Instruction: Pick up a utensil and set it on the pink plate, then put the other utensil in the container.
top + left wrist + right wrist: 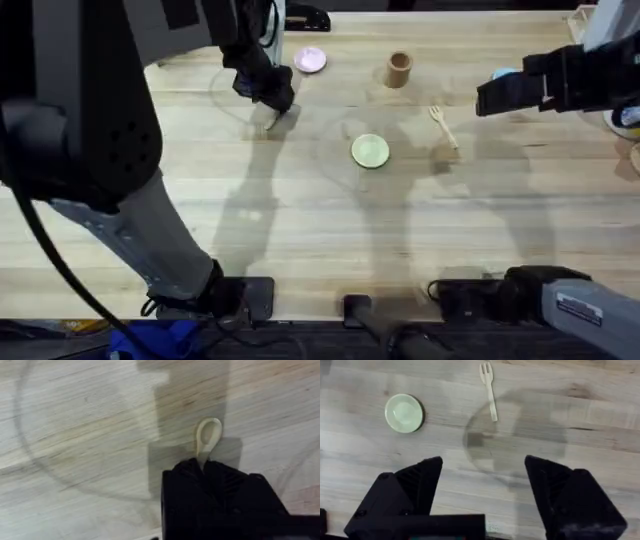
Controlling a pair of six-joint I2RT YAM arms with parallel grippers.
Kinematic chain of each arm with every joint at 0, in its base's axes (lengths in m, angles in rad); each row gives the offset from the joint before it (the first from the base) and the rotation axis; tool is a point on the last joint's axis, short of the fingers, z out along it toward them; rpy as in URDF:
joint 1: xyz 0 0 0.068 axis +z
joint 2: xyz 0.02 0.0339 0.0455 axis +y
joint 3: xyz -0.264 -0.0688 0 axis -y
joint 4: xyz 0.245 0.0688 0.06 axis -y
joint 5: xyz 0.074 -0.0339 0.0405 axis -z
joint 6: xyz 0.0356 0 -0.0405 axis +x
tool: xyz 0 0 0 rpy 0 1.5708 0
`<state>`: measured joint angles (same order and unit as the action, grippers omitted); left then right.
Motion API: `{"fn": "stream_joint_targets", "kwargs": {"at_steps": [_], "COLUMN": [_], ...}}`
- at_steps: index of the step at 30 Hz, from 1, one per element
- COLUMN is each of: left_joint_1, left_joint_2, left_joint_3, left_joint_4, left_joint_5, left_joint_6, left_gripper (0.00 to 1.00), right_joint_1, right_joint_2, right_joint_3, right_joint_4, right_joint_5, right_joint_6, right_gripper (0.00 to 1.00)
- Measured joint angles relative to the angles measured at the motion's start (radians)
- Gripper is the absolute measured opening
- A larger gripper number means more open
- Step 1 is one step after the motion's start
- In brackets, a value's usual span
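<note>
My left gripper [275, 103] is shut on the handle of the small wooden spoon [207, 437], whose oval bowl sticks out past the fingers, just above the table. The spoon [277, 120] hangs a little in front and to the left of the pink plate [310, 60]. Right of that plate stands the tan wooden container [399, 69]. The wooden fork [442, 124] lies flat on the table right of centre, also in the right wrist view [488, 389]. My right gripper [482, 480] is open, held high over the table, off to the fork's right.
A pale yellow plate [371, 151] sits mid-table, left of the fork, also seen from the right wrist [403, 412]. A light blue plate [503, 74] peeks out behind the right arm. More items sit at the table's right edge.
</note>
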<state>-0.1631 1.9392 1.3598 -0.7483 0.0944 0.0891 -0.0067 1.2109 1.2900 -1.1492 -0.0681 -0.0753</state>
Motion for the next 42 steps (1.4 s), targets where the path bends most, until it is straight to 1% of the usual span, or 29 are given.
{"fn": "stream_joint_targets", "kwargs": {"at_steps": [3,8,12,17,19,24,29,34,42], "left_joint_1": [0.0,0.0,0.0,0.0,0.0,-0.015,-0.053,-0.082,-0.086], "left_joint_2": [0.001,0.024,0.046,0.046,0.046,0.046,0.046,0.046,0.054], "left_joint_3": [0.005,0.067,0.198,0.377,0.424,0.497,0.508,0.508,0.509], "left_joint_4": [-0.016,-0.128,-0.252,-0.356,-0.375,-0.385,-0.372,-0.3,-0.209], "left_joint_5": [-0.001,-0.01,-0.012,-0.013,-0.013,-0.013,-0.013,-0.013,-0.013], "left_joint_6": [0.0,0.0,0.0,0.012,0.026,0.065,0.102,0.114,0.114], "left_gripper": [0.041,0.041,0.041,0.041,0.041,0.041,0.041,0.041,0.041], "right_joint_1": [0.0,0.0,0.0,0.0,0.0,0.0,0.0,0.0,0.0], "right_joint_2": [0.0,0.0,0.0,0.0,0.0,0.0,0.0,0.0,0.0], "right_joint_3": [0.0,0.0,0.0,0.0,0.0,0.0,0.0,0.0,0.0], "right_joint_4": [0.0,0.0,0.0,0.0,0.0,0.0,0.0,0.0,0.0], "right_joint_5": [0.0,0.0,0.0,0.0,0.0,0.0,0.0,0.0,0.0], "right_joint_6": [0.0,0.0,0.0,0.0,0.0,0.0,0.0,0.0,0.0], "right_gripper": [0.998,0.998,0.997,0.997,0.998,0.998,0.998,0.998,0.998]}}
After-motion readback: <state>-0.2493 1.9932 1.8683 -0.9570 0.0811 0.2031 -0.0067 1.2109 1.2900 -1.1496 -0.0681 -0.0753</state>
